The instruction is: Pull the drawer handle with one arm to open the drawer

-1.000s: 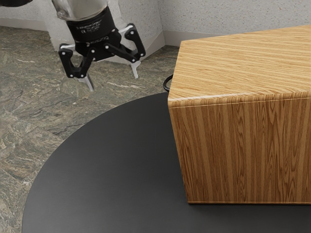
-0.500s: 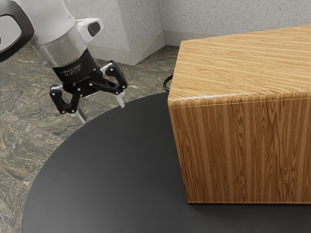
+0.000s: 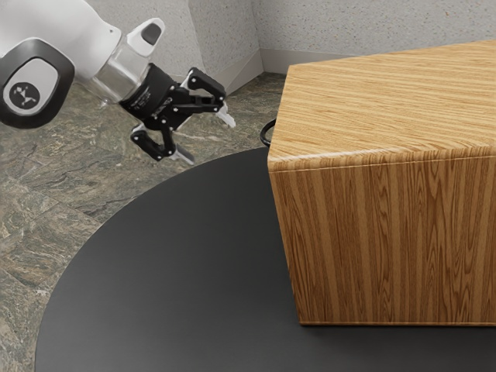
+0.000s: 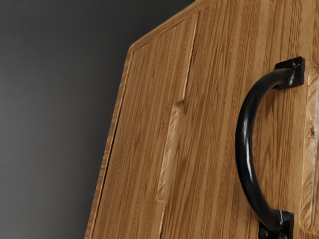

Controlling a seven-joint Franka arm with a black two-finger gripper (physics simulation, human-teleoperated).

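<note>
A wooden cabinet [image 3: 387, 186] stands on the round black table [image 3: 178, 287] at the exterior view's right. A small part of its black curved drawer handle [image 3: 266, 133] peeks out at the cabinet's far left face. My gripper [image 3: 208, 138] hangs open left of that face, tilted sideways with its fingers pointing toward the handle, some way short of it. In the wrist view the wooden drawer front [image 4: 164, 149] faces the hand and the black handle [image 4: 249, 159] arches off it, bolted at both ends.
The table's edge curves round at the exterior view's left, with a stone-patterned floor [image 3: 54, 178] beyond. A grey wall [image 3: 349, 23] with a corner pillar stands behind the cabinet.
My arm dropped from high above the table, then swung up and right toward the cabinet. The hand turned from pointing down to pointing sideways at the drawer face. The fingers stayed open.
</note>
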